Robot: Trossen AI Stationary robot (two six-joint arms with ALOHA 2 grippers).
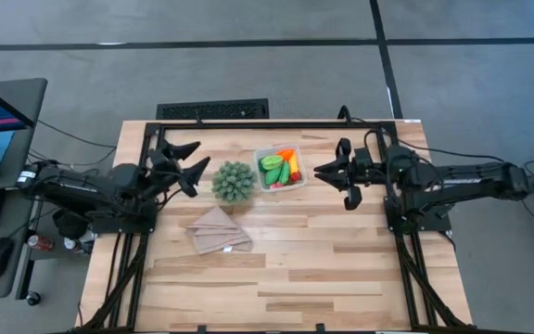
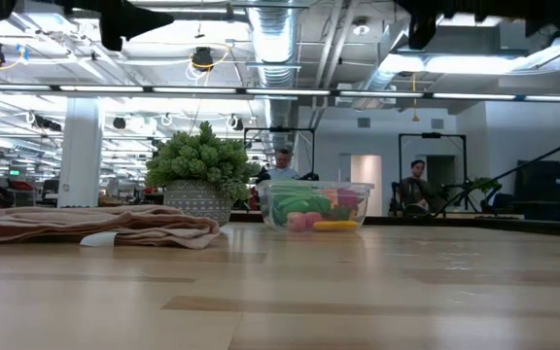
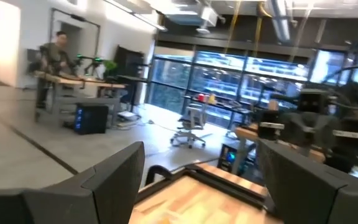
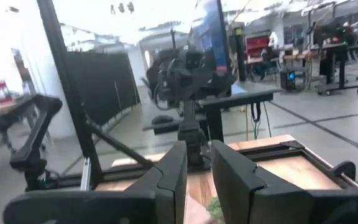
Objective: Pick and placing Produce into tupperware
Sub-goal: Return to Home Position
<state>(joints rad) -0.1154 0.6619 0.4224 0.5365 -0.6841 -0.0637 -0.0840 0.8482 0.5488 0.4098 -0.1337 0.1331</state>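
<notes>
The produce (image 1: 281,169) lies heaped in the tupperware (image 1: 258,173). I see green pieces, an orange carrot, a yellow bit low down and something red, perhaps the strawberries, though it is too small for me to be sure. The tupperware stands on the table (image 1: 341,264) just ahead of my right pincer (image 1: 323,171), not touching it, and between my two pincers. My right pincer hangs above the table, its fingers drawn almost together with only a slit between them, gripping nothing. The potted plant (image 1: 234,182) sits just beside the tupperware, on the side away from my right pincer. Just past the plant is my left pincer (image 1: 200,158), also above the table and pointing toward the plant, its fingers spread wide and empty. The cloth (image 1: 219,231) lies folded near the plant, off to one side of my left pincer and apart from both pincers.
</notes>
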